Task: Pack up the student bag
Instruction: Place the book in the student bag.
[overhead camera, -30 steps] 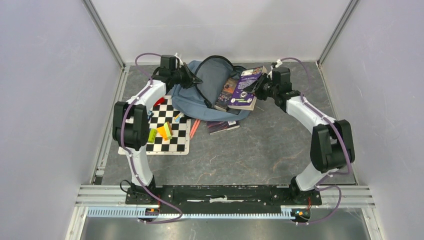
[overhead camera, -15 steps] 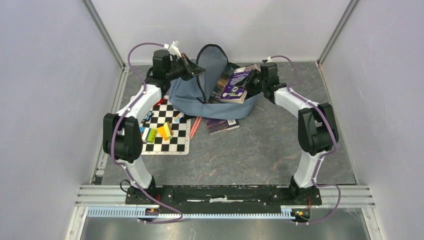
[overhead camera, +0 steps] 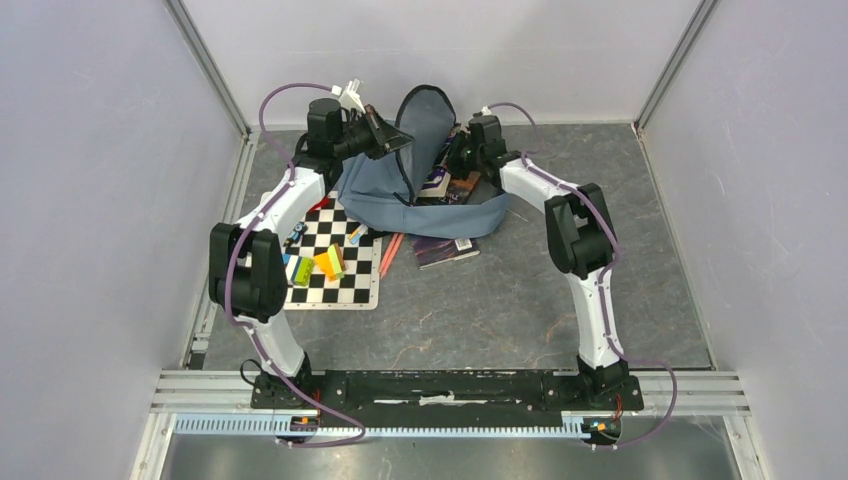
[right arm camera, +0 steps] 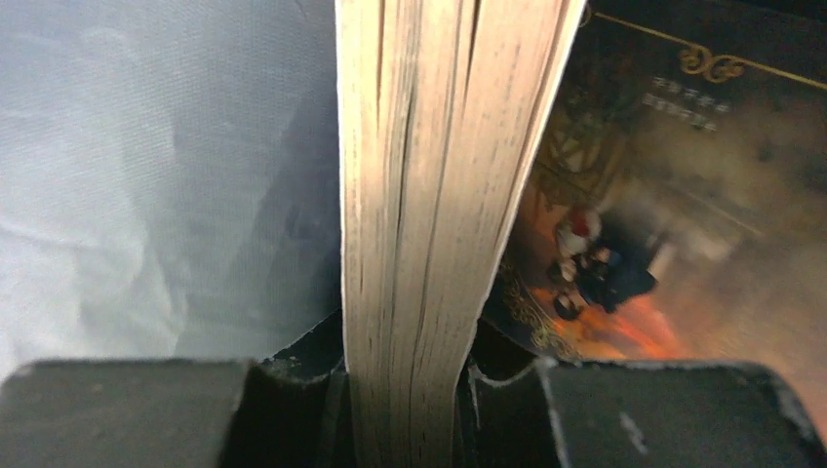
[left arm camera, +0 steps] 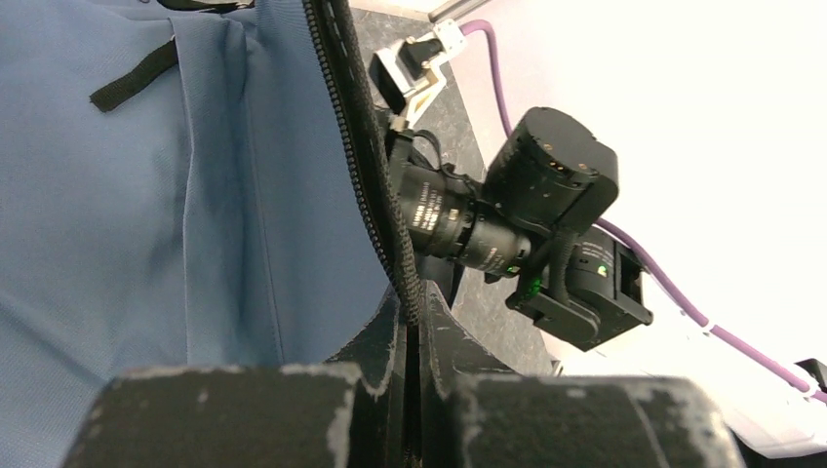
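The student bag (overhead camera: 440, 215) is lying at the far middle of the bench (overhead camera: 500, 300), its mouth gaping and its flap standing up. The left tool (left arm camera: 412, 327) is pinching the zipper edge (left arm camera: 375, 175) of the opening, jaws closed tight on it, and is lifting it so that the mouth is gaping wide. The right tool (right arm camera: 410, 361) is gripping a book (right arm camera: 419, 175) across its page edge, jaws narrow around it. It is reaching inside the bag, with pale lining on one side and a second book (right arm camera: 634, 224) with a dark, orange-lit cover just beside it.

The step in hand looks like sliding this book into the main compartment. The next move, as I judge it, is calling for releasing the book, now that it is sitting alongside the other one. Then the arm needs backing out without dragging the book along, with the left tool holding the edge up. A third book (overhead camera: 445, 252) is lying on the bench just in front of the bag, near a chessboard (overhead camera: 350, 290) carrying small coloured pieces, so more packing is probably waiting
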